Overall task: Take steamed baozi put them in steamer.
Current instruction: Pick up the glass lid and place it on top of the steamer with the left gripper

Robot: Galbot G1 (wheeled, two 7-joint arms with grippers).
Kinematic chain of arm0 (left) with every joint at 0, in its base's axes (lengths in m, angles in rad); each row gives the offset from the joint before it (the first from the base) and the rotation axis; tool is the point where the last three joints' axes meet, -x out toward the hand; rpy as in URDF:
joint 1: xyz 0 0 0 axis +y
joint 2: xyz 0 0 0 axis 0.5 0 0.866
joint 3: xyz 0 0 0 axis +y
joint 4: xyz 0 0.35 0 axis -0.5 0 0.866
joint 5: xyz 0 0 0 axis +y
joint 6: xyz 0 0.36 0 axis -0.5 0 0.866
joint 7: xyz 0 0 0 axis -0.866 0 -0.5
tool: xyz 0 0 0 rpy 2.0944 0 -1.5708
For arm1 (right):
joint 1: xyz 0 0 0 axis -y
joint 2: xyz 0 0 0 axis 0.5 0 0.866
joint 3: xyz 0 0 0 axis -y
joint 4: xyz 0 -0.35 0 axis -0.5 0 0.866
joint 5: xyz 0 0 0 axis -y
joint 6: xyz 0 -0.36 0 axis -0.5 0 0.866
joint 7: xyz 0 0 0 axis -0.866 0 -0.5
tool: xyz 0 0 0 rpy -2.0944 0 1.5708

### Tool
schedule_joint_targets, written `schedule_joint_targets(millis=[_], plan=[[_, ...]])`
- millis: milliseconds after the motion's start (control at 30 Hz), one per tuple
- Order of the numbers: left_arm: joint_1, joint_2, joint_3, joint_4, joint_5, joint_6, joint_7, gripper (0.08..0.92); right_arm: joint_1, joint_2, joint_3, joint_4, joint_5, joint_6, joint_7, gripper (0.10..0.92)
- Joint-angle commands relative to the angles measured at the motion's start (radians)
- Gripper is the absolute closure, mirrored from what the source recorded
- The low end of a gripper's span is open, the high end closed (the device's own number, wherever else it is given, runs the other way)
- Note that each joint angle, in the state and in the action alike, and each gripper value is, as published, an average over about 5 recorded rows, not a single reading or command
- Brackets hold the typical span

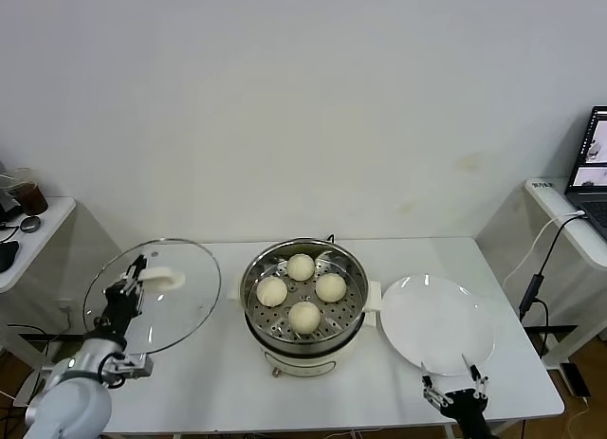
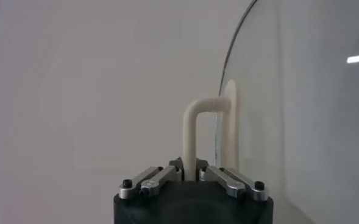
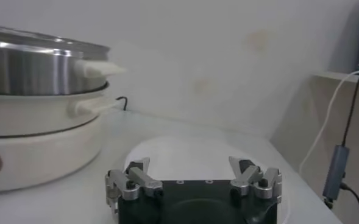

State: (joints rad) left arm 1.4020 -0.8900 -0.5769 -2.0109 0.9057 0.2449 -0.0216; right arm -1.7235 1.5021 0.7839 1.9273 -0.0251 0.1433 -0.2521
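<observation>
A white table (image 1: 218, 392) holds the round steel steamer (image 1: 305, 340) at its centre, standing upright with its open top facing up. To its left, a round glass lid (image 1: 180, 311) is held tilted on edge above the table, its white handle (image 2: 194, 131) clamped by the left gripper (image 1: 126, 292). To its right lies a flat white plate (image 1: 438, 323). The right gripper (image 1: 455, 393) hovers at the plate's near edge, fingers spread and holding nothing. Four round steamed baozi (image 1: 304, 316) sit in a diamond on the perforated tray.
</observation>
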Motion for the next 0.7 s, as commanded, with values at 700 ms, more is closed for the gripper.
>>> schedule_joint_targets(millis=[700], plan=[[-0.579, -0.267, 0.759, 0.030, 0.357, 0.401, 0.386, 0.821, 0.059, 0.059, -0.031, -0.090, -0.185, 0.066, 0.028, 0.203]])
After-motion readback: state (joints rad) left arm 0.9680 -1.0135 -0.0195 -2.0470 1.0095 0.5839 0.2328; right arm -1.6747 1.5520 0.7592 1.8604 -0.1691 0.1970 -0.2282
